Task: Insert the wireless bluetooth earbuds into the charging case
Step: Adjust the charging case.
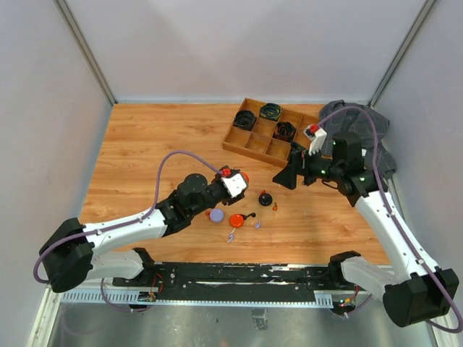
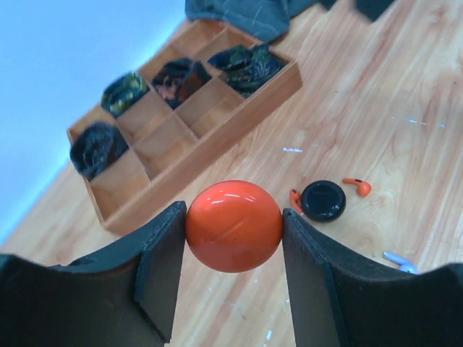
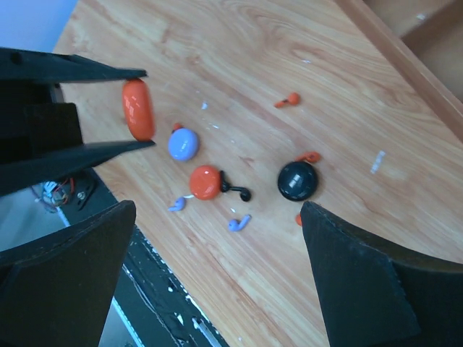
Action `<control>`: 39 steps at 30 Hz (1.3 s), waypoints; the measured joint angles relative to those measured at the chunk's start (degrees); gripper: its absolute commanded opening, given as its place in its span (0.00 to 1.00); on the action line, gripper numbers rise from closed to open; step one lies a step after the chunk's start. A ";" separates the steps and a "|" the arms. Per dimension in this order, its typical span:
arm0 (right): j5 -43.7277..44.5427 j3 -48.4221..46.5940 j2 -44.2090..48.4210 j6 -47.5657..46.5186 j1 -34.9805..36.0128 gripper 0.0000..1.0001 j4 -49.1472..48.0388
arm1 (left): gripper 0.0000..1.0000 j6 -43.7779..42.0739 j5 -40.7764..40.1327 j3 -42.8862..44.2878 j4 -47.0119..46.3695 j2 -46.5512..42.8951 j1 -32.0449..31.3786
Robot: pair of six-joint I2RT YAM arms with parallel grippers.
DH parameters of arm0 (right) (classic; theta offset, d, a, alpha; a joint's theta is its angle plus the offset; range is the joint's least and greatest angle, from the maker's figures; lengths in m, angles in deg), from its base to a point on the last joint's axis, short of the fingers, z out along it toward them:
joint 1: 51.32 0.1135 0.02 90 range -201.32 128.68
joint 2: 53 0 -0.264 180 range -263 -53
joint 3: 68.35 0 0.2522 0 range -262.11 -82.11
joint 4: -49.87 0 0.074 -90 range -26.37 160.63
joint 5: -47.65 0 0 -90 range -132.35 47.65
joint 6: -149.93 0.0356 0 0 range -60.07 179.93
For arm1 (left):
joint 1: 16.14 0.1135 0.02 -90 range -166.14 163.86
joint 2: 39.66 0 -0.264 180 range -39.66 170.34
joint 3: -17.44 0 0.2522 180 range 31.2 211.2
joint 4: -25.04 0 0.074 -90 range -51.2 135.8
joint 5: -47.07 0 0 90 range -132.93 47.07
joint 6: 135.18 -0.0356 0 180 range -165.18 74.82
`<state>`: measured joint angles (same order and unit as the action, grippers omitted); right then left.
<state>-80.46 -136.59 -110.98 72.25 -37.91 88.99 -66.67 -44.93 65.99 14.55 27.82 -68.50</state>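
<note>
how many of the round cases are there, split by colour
orange round cases: 2, one of them in the left pincer
lilac round case: 1
black round case: 1
total: 4

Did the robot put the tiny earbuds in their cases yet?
Not yet. Nothing looks done: an orange earbud, a lilac earbud and a black earbud lie loose on the table. In hand: the left jaws grip an orange case, held above the wood. The right jaws hang open above. Left: every bud must go in.
</note>
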 measured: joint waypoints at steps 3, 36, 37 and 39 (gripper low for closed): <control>-0.98 -1.42 -2.38 0.74 3.52 0.98 -1.73 | 0.47 -5.64 2.40 -1.22 -2.36 -0.42 -1.18; -5.55 -10.99 -17.90 0.68 17.27 0.29 -3.56 | 0.58 -18.60 7.19 -1.46 -5.68 -1.57 -4.11; -5.81 -11.21 -17.94 0.66 17.33 0.26 -3.32 | 0.61 -18.60 7.15 -1.53 -5.66 -1.62 -4.13; -5.81 -11.61 -17.97 0.26 17.38 0.19 -2.86 | 0.67 -18.58 7.04 -1.66 -5.79 -1.66 -4.13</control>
<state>-86.27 -148.20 -128.94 72.51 -20.53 86.13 -85.25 -37.90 64.33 8.76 26.16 -72.63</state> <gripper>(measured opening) 0.288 0.586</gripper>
